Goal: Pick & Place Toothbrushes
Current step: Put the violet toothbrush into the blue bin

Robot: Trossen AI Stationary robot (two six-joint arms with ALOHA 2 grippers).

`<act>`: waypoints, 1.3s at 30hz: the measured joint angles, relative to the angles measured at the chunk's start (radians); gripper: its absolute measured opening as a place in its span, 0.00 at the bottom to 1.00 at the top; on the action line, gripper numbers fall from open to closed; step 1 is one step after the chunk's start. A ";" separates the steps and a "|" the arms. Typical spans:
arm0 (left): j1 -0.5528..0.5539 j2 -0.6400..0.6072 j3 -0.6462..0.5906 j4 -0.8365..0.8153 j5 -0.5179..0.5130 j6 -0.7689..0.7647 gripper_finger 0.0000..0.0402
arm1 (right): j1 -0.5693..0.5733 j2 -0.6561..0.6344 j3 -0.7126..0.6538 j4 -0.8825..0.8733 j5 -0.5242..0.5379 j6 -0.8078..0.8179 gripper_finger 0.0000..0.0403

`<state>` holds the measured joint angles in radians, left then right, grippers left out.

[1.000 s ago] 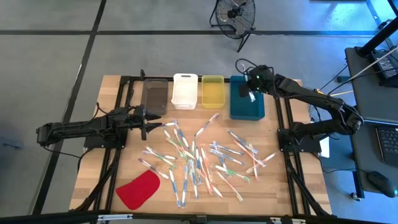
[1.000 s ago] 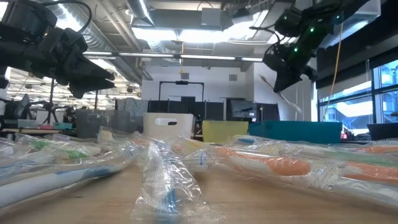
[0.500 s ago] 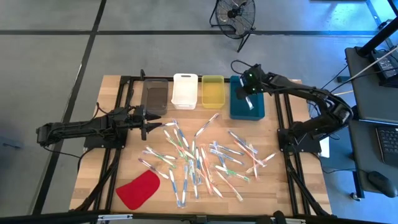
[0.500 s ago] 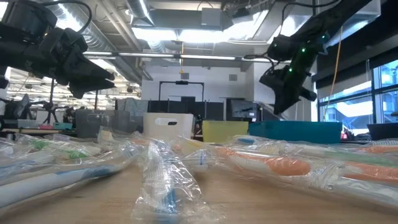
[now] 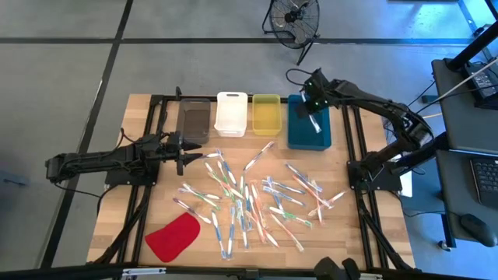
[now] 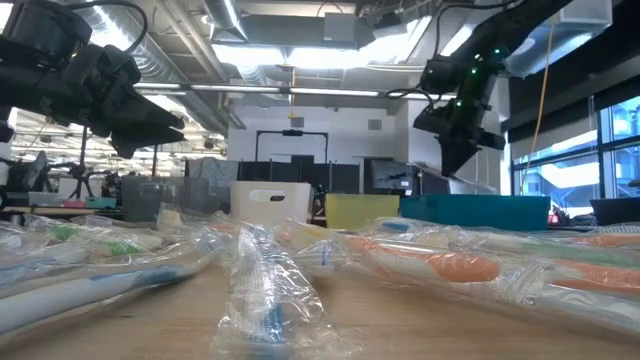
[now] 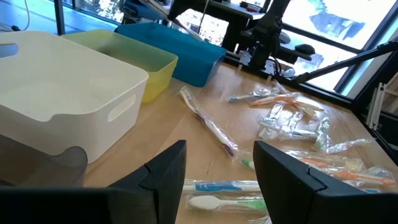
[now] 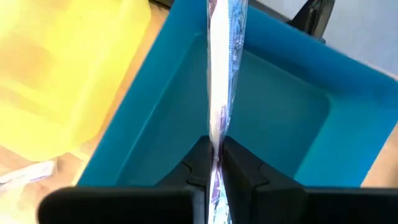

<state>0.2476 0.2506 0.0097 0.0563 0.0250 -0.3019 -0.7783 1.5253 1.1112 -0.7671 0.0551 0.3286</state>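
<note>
The right gripper (image 8: 214, 163) is pinching a wrapped toothbrush (image 8: 222, 74) directly above the blue bin (image 8: 280, 118), its fingers pressed together on the wrapper. Left of the blue bin, the left gripper (image 5: 180, 152) is hovering with fingers spread. The other toothbrushes (image 5: 257, 202) are lying scattered in front of the blue bin.

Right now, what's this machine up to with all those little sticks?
It is sorting toothbrushes into bins. The right gripper is shut on one wrapped toothbrush and holds it over the blue bin. The left gripper waits open near the grey bin. Dozens of toothbrushes lie on the table.
</note>
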 joint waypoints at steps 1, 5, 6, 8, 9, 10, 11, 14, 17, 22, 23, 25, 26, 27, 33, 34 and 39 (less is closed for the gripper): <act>0.000 0.000 0.000 0.000 0.000 0.000 0.45 | 0.000 0.012 0.004 -0.008 0.000 0.000 0.07; 0.000 0.000 0.000 0.000 -0.001 0.000 0.45 | 0.000 0.063 0.007 -0.024 -0.004 0.000 0.07; 0.000 0.000 0.000 0.000 -0.001 0.000 0.45 | 0.000 0.076 0.007 -0.024 -0.007 0.000 0.07; 0.000 0.000 0.000 0.000 -0.001 0.000 0.45 | 0.000 0.100 0.007 -0.024 -0.018 -0.001 0.07; 0.000 0.000 0.000 0.000 -0.001 0.000 0.45 | 0.000 0.112 0.007 -0.024 -0.023 -0.002 0.07; 0.000 0.000 0.000 0.000 -0.001 0.000 0.45 | 0.000 0.124 0.007 -0.024 -0.030 -0.003 0.07; 0.000 0.000 0.000 0.000 -0.001 0.000 0.45 | 0.000 0.133 0.007 -0.024 -0.037 -0.003 0.07; 0.000 0.000 0.000 0.000 -0.002 0.000 0.45 | 0.001 0.158 0.007 -0.023 -0.047 -0.003 0.07; 0.000 0.000 0.000 0.000 -0.002 0.000 0.45 | 0.001 0.176 0.007 -0.024 -0.047 -0.003 0.07; 0.000 0.000 0.000 0.000 -0.002 0.000 0.45 | 0.001 0.192 0.007 -0.023 -0.048 -0.002 0.07; 0.000 0.000 0.000 0.000 -0.002 0.000 0.45 | 0.001 0.193 0.007 -0.023 -0.048 0.000 0.07; 0.000 0.000 0.000 0.000 -0.002 0.000 0.45 | 0.001 0.193 0.007 -0.023 -0.048 0.001 0.07; 0.000 0.000 0.000 0.000 -0.002 0.000 0.45 | 0.001 0.193 0.007 -0.023 -0.048 0.001 0.07; 0.000 0.000 0.000 0.000 -0.002 0.000 0.45 | 0.001 0.193 0.007 -0.023 -0.048 0.001 0.07; 0.000 0.000 0.000 0.000 -0.002 0.000 0.45 | 0.001 0.193 0.007 -0.022 -0.045 0.008 0.07; 0.000 0.000 0.000 0.000 -0.002 0.000 0.45 | 0.001 0.193 0.007 -0.022 -0.044 0.008 0.07; 0.000 0.000 0.000 0.000 -0.002 0.000 0.45 | 0.001 0.195 0.007 -0.021 0.002 0.043 0.07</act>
<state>0.2474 0.2506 0.0097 0.0559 0.0235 -0.3019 -0.7773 1.7207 1.1187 -0.7881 0.0569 0.3720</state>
